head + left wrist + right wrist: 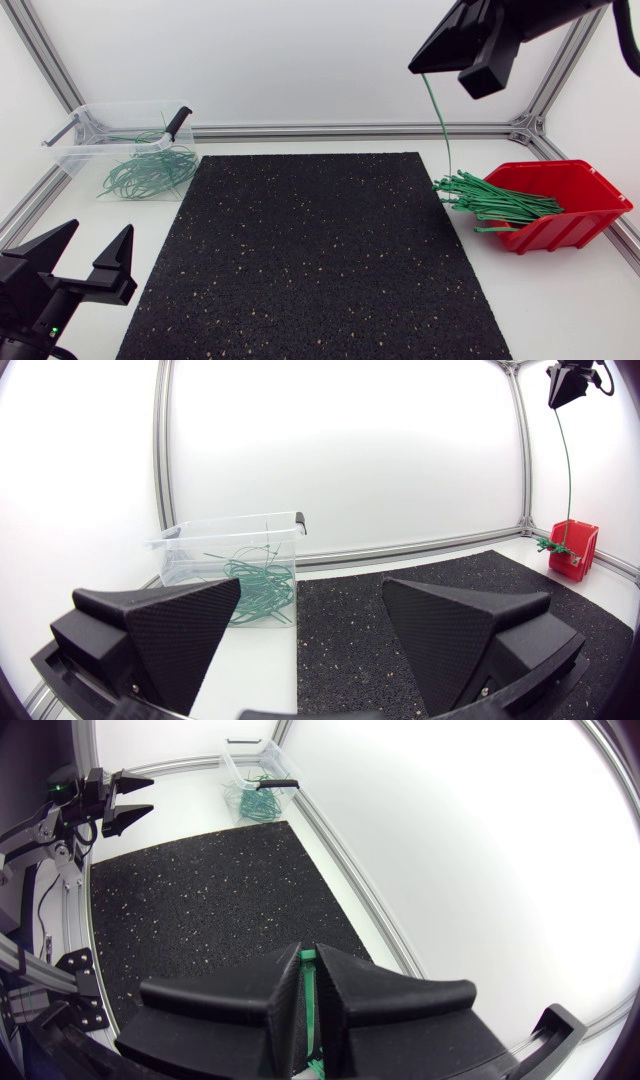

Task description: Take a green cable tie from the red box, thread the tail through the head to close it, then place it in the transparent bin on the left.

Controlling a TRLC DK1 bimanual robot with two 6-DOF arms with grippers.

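My right gripper (428, 66) hangs high above the table's right side, shut on one green cable tie (438, 120). The straight tie dangles down to the pile of green ties (495, 202) spilling from the red box (572, 230). In the right wrist view the tie (311, 1005) shows as a thin strip pinched between the closed fingers. My left gripper (88, 256) sits low at the front left, open and empty, with its fingers (165, 625) wide apart. The transparent bin (72, 152) at the back left holds several looped ties (150, 172).
A black speckled mat (310, 260) covers the middle of the table. An aluminium frame rail (320, 130) runs along the back edge. A black handle (177, 122) rests on the bin's rim.
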